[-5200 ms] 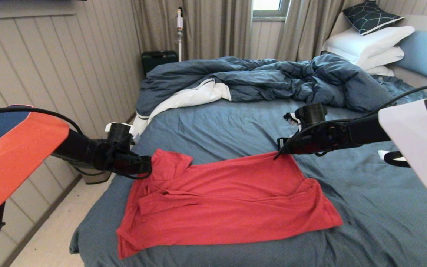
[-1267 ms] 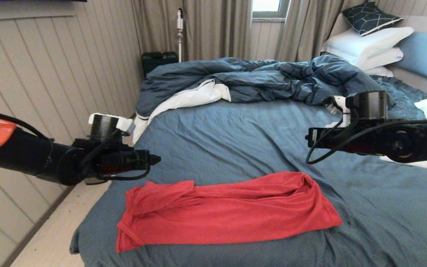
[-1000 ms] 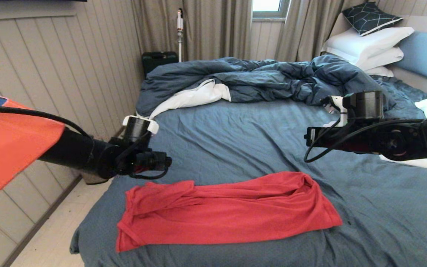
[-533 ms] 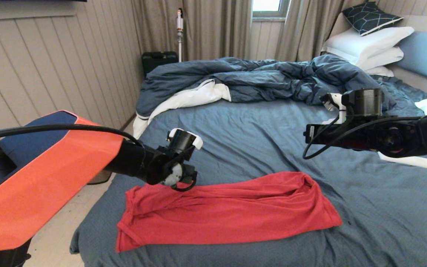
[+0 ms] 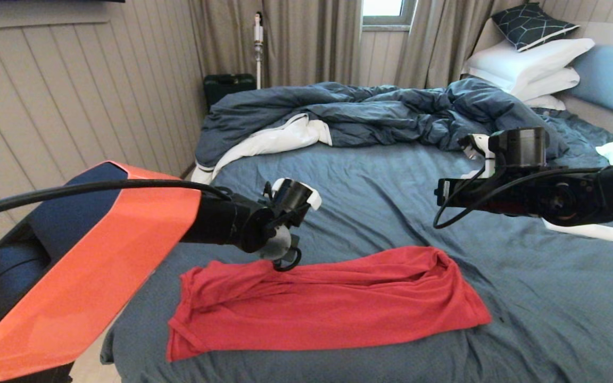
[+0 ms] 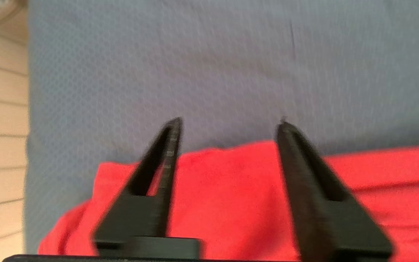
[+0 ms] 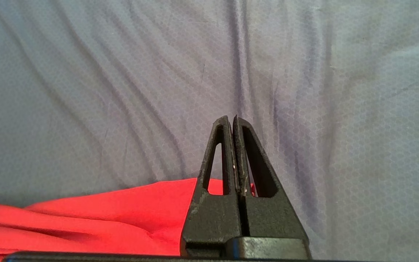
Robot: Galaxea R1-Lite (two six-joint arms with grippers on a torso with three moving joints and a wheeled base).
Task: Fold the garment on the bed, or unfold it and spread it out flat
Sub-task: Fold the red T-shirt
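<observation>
Progress looks partial: left gripper, fingers spread, hovers over the red T-shirt's far edge; the shirt lies folded once on the bed, further folds apparently remaining; right gripper, clenched empty, beyond its right end.

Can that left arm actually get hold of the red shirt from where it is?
Probably yes. The left gripper hangs open just above the far folded edge of the red T-shirt, with nothing between them. The right gripper is shut, off over the bare sheet.
</observation>
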